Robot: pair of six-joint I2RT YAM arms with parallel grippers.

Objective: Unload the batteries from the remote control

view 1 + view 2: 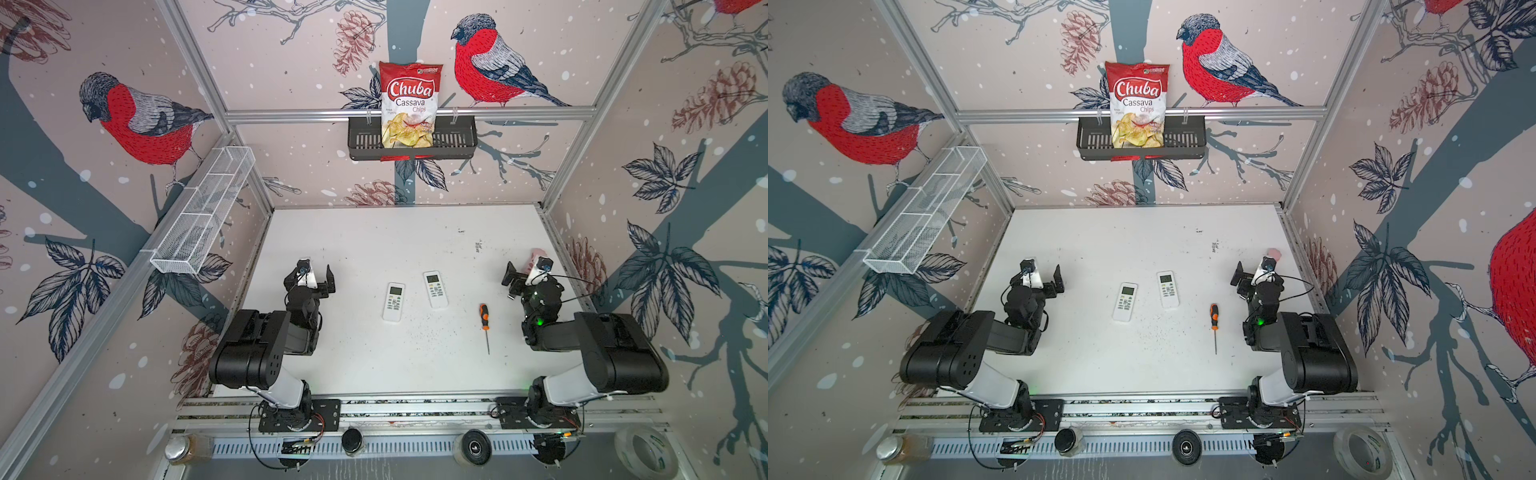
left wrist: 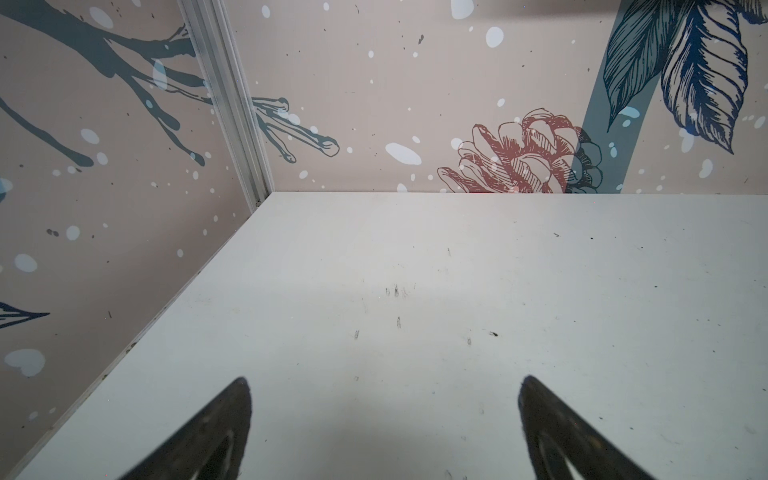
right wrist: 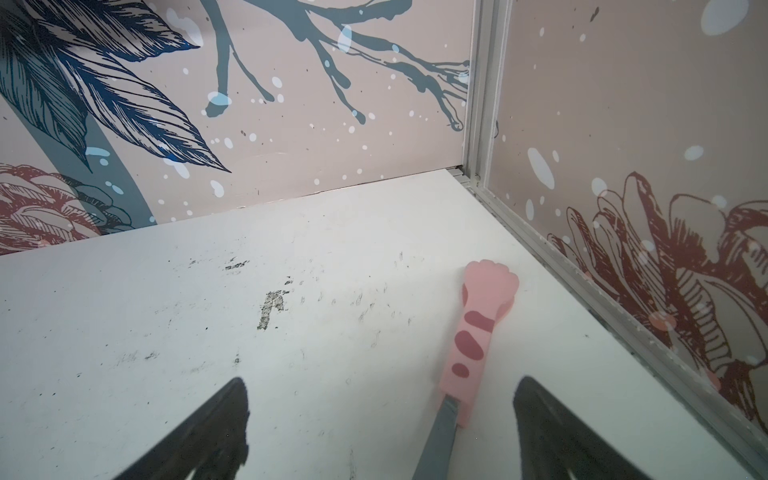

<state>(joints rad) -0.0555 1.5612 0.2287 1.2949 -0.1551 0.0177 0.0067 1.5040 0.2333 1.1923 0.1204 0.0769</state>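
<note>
Two white remote controls lie face up side by side mid-table in both top views, one nearer the left arm and one nearer the right arm. The batteries are hidden. My left gripper hovers left of the remotes, open and empty; in the left wrist view the left gripper shows only bare table between its fingers. My right gripper hangs at the right side, also open. In the right wrist view the right gripper holds nothing.
An orange-handled screwdriver lies right of the remotes. A pink cat-paw-handled tool lies on the table under the right gripper, near the right wall. A black basket holding a chips bag hangs on the back wall, a white wire basket on the left wall.
</note>
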